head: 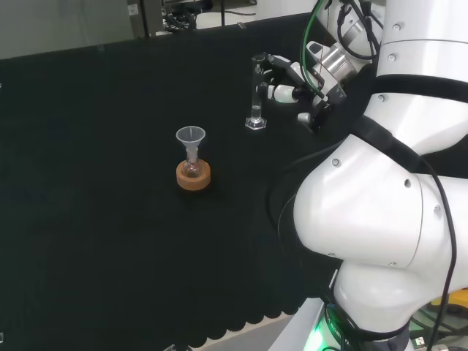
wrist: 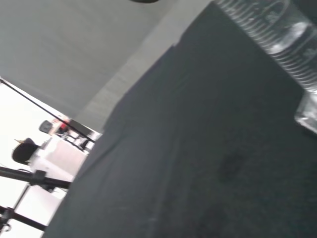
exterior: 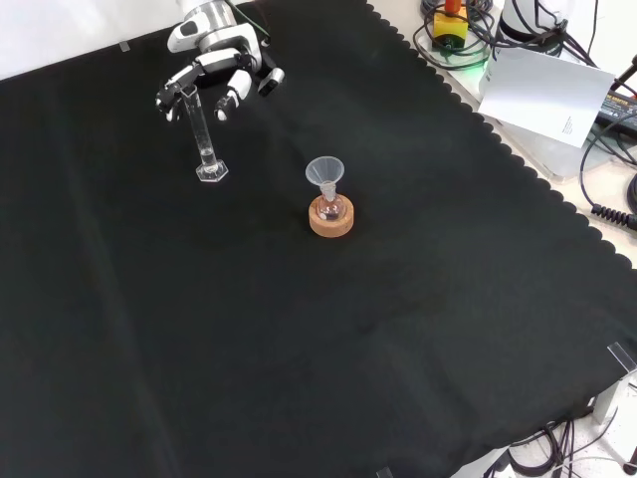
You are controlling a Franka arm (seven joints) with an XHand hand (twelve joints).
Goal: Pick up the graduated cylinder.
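The graduated cylinder (exterior: 205, 141) is a slim, clear tube with fine scale marks, upright on a small clear angular foot on the black-clothed tabletop (exterior: 299, 349), toward the upper left of the front view. The hand (exterior: 214, 75) is at its top with fingers (exterior: 184, 95) curled about the tube's upper end, though whether they actually touch it I cannot tell. Nearby and apart, a clear funnel (exterior: 324, 172) sits in a small flask (exterior: 329, 207) on a cork ring stand (exterior: 331, 220), leaving the cylinder unobstructed; its markings are unreadable.
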